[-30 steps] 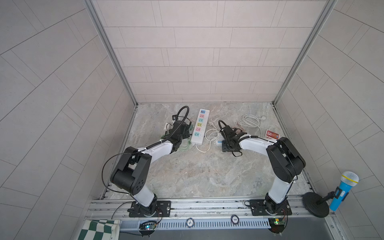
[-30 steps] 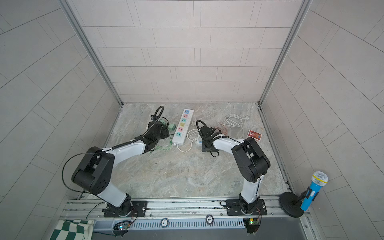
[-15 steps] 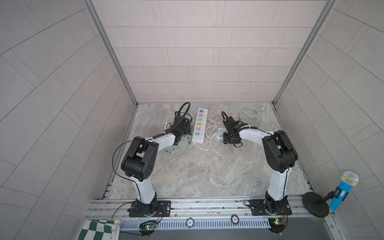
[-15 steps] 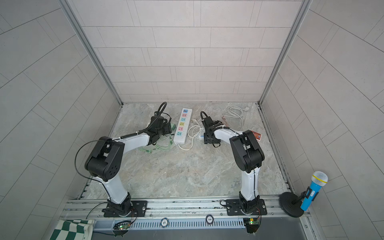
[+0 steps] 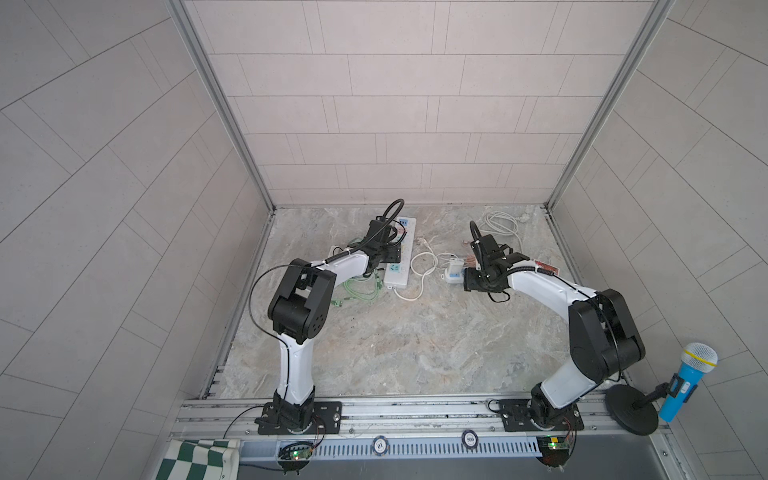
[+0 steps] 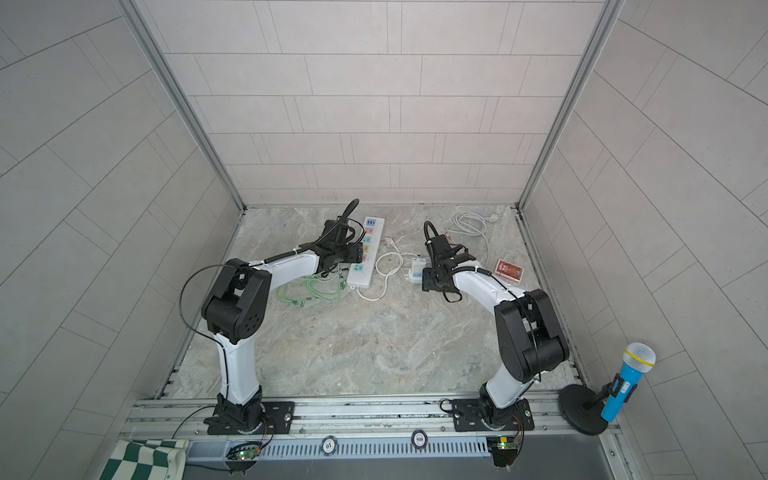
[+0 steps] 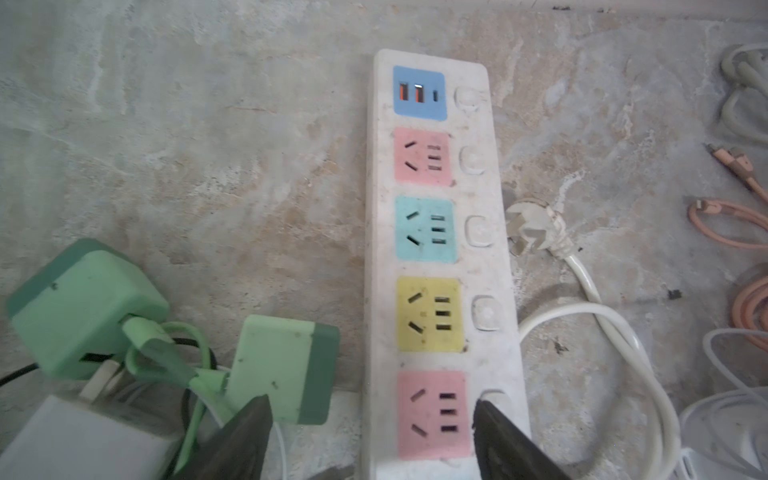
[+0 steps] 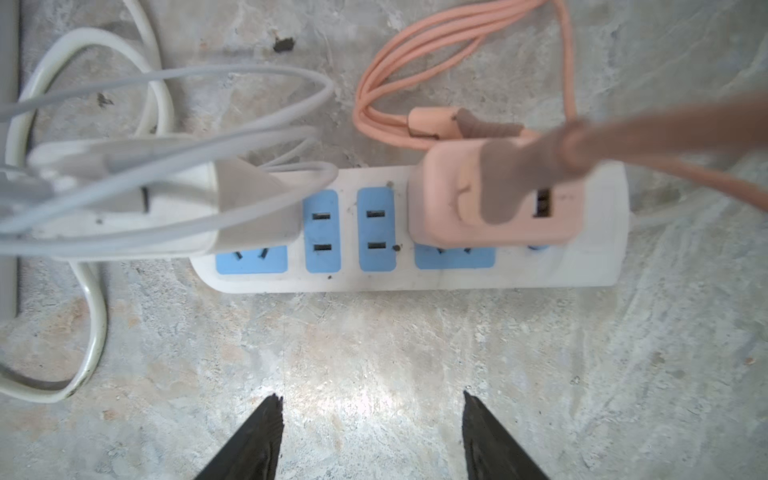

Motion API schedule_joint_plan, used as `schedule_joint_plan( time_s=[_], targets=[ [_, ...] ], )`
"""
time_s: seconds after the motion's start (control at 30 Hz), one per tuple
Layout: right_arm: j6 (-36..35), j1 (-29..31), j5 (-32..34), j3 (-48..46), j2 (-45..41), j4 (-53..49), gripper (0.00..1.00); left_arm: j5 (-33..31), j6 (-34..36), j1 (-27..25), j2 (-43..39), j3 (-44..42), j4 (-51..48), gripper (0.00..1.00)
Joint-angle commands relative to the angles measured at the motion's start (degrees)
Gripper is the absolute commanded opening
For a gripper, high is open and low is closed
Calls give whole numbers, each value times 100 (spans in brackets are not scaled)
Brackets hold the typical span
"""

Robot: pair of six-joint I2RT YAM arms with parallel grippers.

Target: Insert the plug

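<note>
Hovering with left fingers [image 7: 241,444] and right fingers [image 8: 253,444] spread empty, we judge the pink charger [image 8: 478,203] seated; next, retreat clear of its cord [image 8: 567,62]

On the table [image 5: 415,340], the short strip [image 5: 454,275] lies at 3 o'clock from the long power strip [image 5: 395,276], with the cable tangle [image 5: 359,286] at 8 o'clock.

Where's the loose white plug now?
Left wrist view: the white plug lies unplugged on the marble beside the multicolour power strip, next to its teal socket.
</note>
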Motion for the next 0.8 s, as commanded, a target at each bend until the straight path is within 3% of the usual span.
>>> schedule_joint_plan(
  time_s=[0.0, 0.6, 0.77],
  targets=[
    [-94, -27, -168, -141, 29, -8, 68, -57, 77, -158, 269, 469, -598, 87],
    [-278, -58, -556, -570, -601, 168, 68, -485, 136, -276, 1533, 2171, -1924, 94],
    [-295, -15, -791, -615, -705, 286, 67, -424, 185, -331, 1878, 2648, -2390, 88]
  ],
)
